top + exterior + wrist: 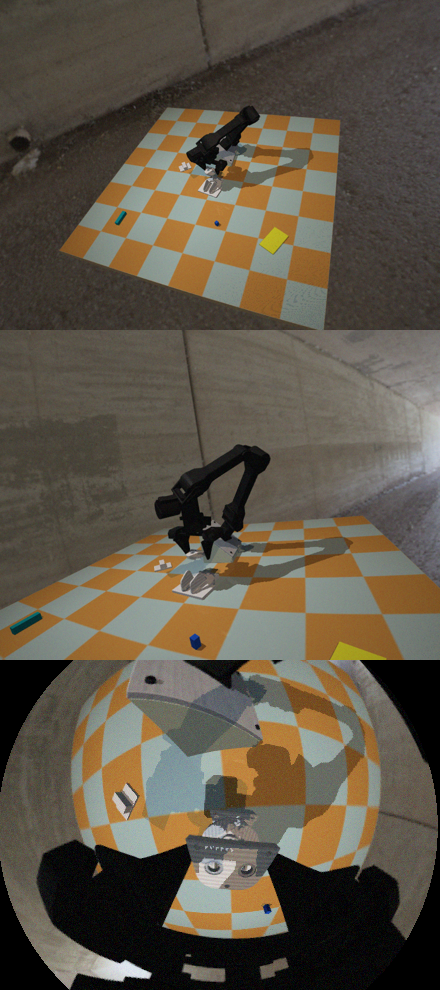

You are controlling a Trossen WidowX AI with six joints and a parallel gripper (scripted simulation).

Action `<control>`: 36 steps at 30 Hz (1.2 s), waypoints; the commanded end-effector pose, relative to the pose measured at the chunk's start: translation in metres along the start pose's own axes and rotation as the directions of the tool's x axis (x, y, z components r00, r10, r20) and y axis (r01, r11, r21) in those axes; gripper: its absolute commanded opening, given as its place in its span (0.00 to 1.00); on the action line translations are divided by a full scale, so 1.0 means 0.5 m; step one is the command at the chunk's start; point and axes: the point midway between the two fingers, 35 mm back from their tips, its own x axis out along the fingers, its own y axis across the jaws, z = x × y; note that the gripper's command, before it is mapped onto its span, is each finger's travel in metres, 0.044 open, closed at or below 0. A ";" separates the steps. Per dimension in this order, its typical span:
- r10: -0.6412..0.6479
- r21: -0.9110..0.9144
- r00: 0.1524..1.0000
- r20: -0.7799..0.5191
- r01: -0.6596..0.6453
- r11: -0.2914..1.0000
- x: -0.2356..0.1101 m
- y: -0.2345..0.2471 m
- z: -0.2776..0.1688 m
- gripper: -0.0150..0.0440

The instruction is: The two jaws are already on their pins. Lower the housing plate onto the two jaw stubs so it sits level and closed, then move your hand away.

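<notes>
The housing plate [210, 171] [194, 554] [229, 854] is raised off the mat, between the fingertips of the gripper [211, 170] [197, 555] [231, 851]. Gripper condition: fingers well apart, clamped on the plate. The plate's straight long edge spans from finger to finger. The receiving base board [215, 194] [193, 594], with its two ribbed jaws upright, lies lower and to the outward side, away from the arm's wedge-shaped stand [230, 156] [220, 555] [195, 717]. Seating on the stubs is not achieved; the next move probably requires outward travel, alignment, then level descent.

Plate appearance: pale, rounded on one side, two ringed holes, dark straight rim, part shaded. Stub alignment cannot be confirmed.

Surroundings: a small white bracket [184, 166] [162, 566] [125, 801] near the work; a blue block [216, 223] [195, 641] [267, 908] farther out.
</notes>
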 end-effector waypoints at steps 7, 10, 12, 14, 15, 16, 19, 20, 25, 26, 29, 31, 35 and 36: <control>-0.006 0.006 1.000 0.000 0.006 1.000 0.000 -0.002 0.001 0.85; -0.006 0.006 1.000 0.000 0.006 1.000 0.000 -0.002 0.001 0.85; -0.006 0.006 1.000 0.000 0.006 1.000 0.000 -0.002 0.001 0.85; -0.006 0.006 1.000 0.000 0.006 1.000 0.000 -0.004 0.005 0.85; -0.006 0.005 1.000 0.001 0.006 1.000 0.000 -0.006 0.009 0.85; -0.006 0.005 1.000 0.001 0.006 1.000 0.000 -0.009 0.015 0.85; -0.006 0.004 1.000 0.001 0.006 1.000 0.000 -0.015 0.028 0.85; -0.006 0.004 1.000 0.001 0.006 1.000 0.000 -0.015 0.029 0.85; -0.006 0.004 1.000 0.001 0.006 1.000 0.000 -0.015 0.029 0.85; -0.006 0.004 1.000 0.001 0.006 1.000 0.000 -0.015 0.029 0.85; -0.006 0.004 1.000 0.001 0.006 1.000 0.000 -0.015 0.029 0.85; -0.006 0.004 1.000 0.001 0.006 1.000 0.000 -0.015 0.029 0.85; -0.006 0.004 1.000 0.001 0.006 1.000 0.000 -0.015 0.029 0.85; -0.006 0.004 1.000 0.001 0.006 1.000 0.000 -0.015 0.029 0.85</control>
